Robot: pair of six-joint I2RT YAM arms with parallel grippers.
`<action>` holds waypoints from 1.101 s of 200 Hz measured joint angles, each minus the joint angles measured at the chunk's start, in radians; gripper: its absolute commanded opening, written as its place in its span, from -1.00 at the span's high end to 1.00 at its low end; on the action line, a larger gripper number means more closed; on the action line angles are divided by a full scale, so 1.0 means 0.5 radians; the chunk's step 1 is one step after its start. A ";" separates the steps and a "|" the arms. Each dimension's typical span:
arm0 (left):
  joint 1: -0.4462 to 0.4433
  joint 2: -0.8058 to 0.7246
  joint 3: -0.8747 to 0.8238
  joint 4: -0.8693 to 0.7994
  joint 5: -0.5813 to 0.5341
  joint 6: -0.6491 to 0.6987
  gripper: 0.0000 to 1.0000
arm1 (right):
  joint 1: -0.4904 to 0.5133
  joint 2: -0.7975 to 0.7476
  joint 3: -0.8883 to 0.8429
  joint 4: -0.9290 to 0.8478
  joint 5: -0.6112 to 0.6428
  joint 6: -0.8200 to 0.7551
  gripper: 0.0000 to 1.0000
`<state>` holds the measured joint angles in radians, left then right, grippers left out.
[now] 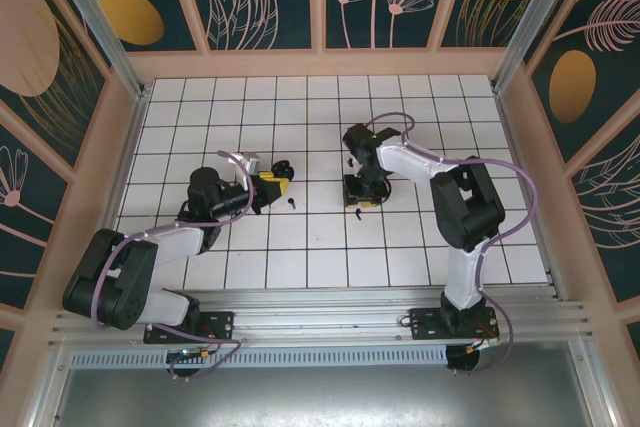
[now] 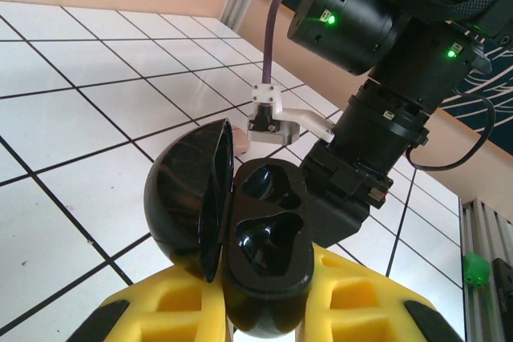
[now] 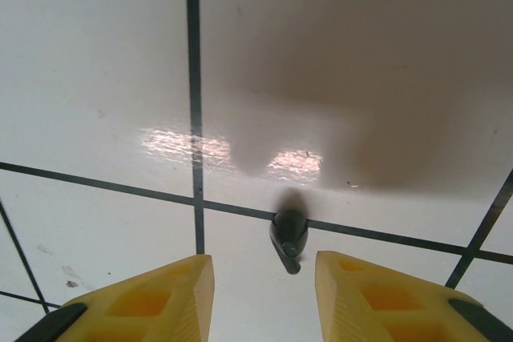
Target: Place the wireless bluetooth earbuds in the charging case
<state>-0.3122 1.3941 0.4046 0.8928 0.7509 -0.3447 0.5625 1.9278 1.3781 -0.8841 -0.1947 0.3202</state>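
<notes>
My left gripper [image 2: 268, 290] is shut on the black charging case [image 2: 268, 234], which sits between its yellow fingers [image 2: 168, 310]. The lid [image 2: 188, 198] is swung open to the left, and both wells are empty. In the top view this gripper [image 1: 272, 185] holds the case [image 1: 283, 168] left of centre. One black earbud [image 3: 288, 238] lies on a tile line. My right gripper [image 3: 264, 298] hangs open just above it, a finger on either side and neither touching. Another small black earbud [image 1: 292, 202] lies on the tiles just below the case.
The right arm's wrist [image 2: 385, 62] stands close behind the case in the left wrist view. The right gripper [image 1: 360, 194] points down about two tiles to the right of the case. White tiled floor [image 1: 300, 257] stretches around, with walls at the back, left and right.
</notes>
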 measured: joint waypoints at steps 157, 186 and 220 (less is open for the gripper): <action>0.000 0.000 -0.001 -0.008 -0.001 0.006 0.72 | 0.000 0.115 -0.040 0.021 0.022 0.000 0.47; 0.000 0.000 0.000 -0.015 -0.001 0.006 0.72 | 0.000 0.115 -0.040 0.043 0.027 0.000 0.38; 0.000 0.000 0.000 -0.016 -0.001 0.006 0.72 | 0.001 0.115 -0.039 0.041 0.043 0.002 0.39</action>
<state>-0.3122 1.3941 0.4046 0.8848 0.7506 -0.3416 0.5629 1.9854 1.3586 -0.8635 -0.1730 0.3210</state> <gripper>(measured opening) 0.179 0.314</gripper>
